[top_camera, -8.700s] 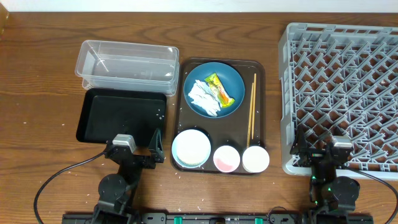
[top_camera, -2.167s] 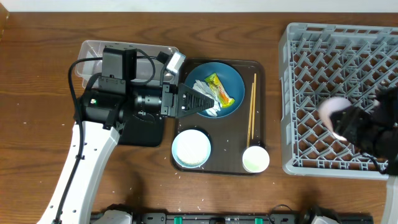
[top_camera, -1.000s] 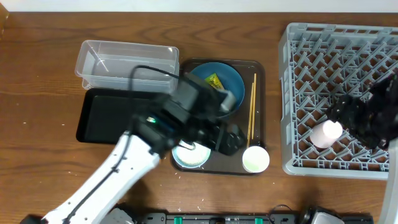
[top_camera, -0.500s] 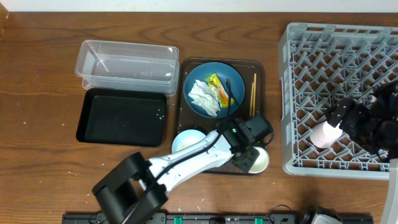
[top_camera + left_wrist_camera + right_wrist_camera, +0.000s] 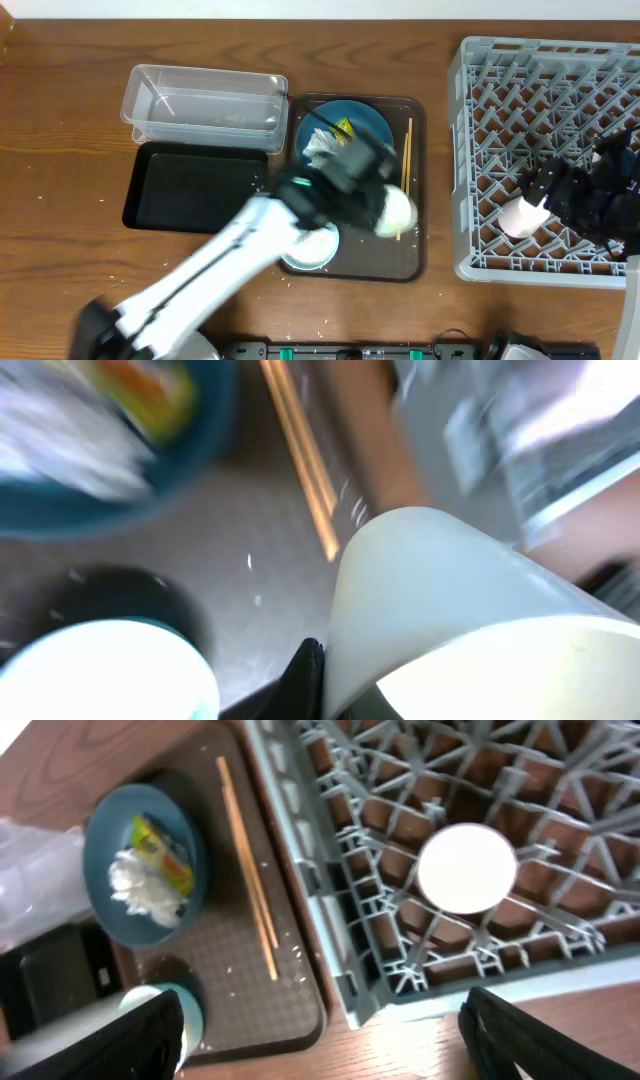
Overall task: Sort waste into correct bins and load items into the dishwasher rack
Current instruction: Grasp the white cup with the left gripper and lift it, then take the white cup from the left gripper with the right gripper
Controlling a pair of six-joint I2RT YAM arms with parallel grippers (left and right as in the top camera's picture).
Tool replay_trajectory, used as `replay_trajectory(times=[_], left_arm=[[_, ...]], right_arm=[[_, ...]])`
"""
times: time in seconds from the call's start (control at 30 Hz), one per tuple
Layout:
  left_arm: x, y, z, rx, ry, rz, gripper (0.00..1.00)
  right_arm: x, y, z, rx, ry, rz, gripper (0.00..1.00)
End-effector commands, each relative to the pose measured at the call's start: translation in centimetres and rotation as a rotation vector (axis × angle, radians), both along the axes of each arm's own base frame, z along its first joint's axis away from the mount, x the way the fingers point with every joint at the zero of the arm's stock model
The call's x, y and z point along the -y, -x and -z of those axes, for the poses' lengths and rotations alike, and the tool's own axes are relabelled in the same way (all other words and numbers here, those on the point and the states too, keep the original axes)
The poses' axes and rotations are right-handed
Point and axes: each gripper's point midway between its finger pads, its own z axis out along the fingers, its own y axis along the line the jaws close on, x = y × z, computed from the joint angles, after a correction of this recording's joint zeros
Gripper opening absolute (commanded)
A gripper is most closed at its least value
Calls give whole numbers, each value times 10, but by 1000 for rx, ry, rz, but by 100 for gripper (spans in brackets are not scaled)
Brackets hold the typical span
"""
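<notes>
The loading of the rack is in hand: the small white cup [image 5: 450, 610] is gripped by the left fingers [image 5: 308, 685], which are closed tight on it, and it is held over the brown tray [image 5: 400, 265], with the chopsticks [image 5: 407, 150] just beyond the fingers. The right fingers [image 5: 540, 1040] are spread wide and nothing is held in them; the small pink cup [image 5: 466, 868] rests in the dishwasher rack [image 5: 462, 150] just ahead of them. For the next move, it is judged that the white cup must be carried to the rack, well to the right of the left fingers, and set down apart from the pink cup.
</notes>
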Motion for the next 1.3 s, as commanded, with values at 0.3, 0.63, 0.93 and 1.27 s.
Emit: replay_trajectory(times=[0.3, 0.63, 0.93, 1.27], left_arm=[[-54, 11, -167, -200, 927, 306, 12], [-56, 16, -178, -235, 978, 342, 15], [-56, 16, -178, -249, 978, 334, 10], [-55, 7, -185, -215, 974, 330, 6]], right_arm=[[-145, 7, -95, 535, -422, -818, 86], [-234, 36, -138, 777, -485, -1246, 87], [-266, 40, -130, 723, -524, -1312, 82], [-263, 49, -141, 772, -517, -1326, 86]])
